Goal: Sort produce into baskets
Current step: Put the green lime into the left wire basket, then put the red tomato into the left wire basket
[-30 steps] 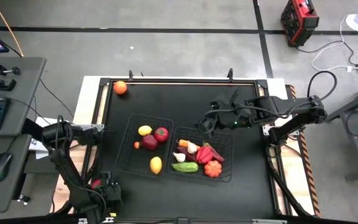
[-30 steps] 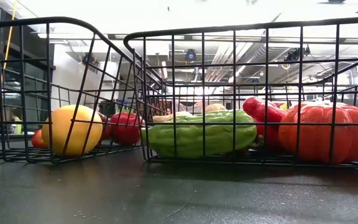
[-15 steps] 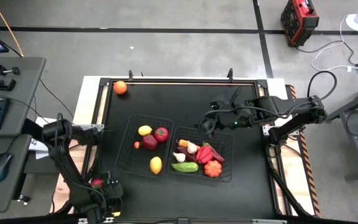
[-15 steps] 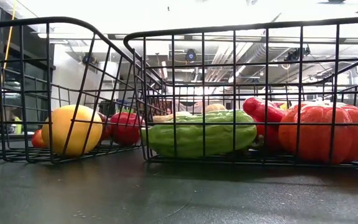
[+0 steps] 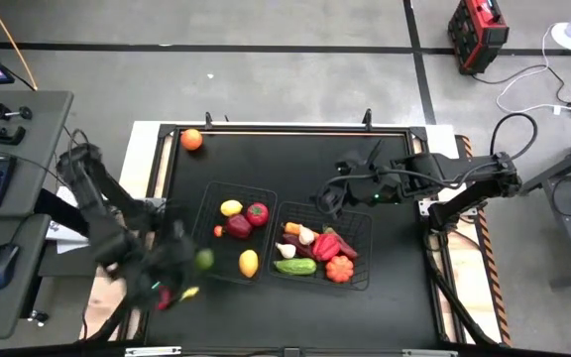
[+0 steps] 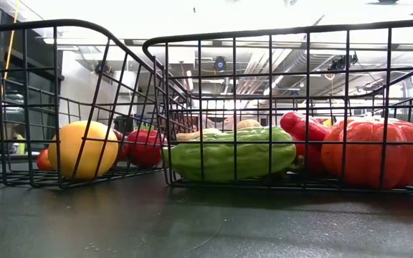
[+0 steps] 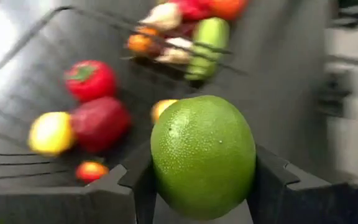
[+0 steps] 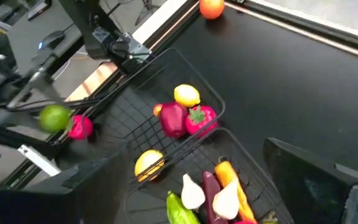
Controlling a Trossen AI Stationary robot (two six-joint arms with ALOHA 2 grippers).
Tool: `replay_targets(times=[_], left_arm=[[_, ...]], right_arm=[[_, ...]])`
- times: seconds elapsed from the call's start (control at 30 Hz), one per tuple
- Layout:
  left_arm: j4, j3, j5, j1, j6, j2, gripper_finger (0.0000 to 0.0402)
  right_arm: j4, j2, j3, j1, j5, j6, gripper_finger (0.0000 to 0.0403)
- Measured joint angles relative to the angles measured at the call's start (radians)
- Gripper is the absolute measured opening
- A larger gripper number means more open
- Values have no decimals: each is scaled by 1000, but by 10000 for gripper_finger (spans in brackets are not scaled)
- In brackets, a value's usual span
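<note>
Green lime clamped in left gripper (seemingly airborne).

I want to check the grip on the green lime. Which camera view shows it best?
The left wrist view: the lime fills the frame, clamped between the left gripper's fingers. The high view shows it small, the right wrist view small and distant; the low view misses it.

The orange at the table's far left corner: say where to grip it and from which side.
Grip the orange across its widest middle, coming straight down from above. It is round and sits alone on open table, so either arm's fingers likely have room on both sides.
</note>
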Motion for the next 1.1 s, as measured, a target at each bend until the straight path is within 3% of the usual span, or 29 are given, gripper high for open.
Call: replay_targets(times=[0.13, 0.27, 0.4, 0.53, 0.73, 0.97, 1.1], left_arm=[[17, -2, 159, 195, 154, -2, 179], [65, -2, 321, 303, 308, 6, 235], [66, -2, 363, 377, 394, 6, 295], [66, -2, 378, 408, 374, -2, 326], [9, 0, 432, 282, 83, -33, 329], [-195, 0, 865, 88, -236, 22, 328], [-214, -4, 931, 11, -248, 113, 328]], right_arm=[[0, 0, 0, -1, 6, 2, 353], [0, 0, 0, -1, 6, 20, 353], [0, 0, 0, -1, 6, 26, 353], [0, 0, 0, -1, 5, 28, 353], [0, 0, 0, -1, -5, 28, 353], [0, 0, 0, -1, -29, -3, 353], [0, 0, 0, -1, -32, -39, 353]])
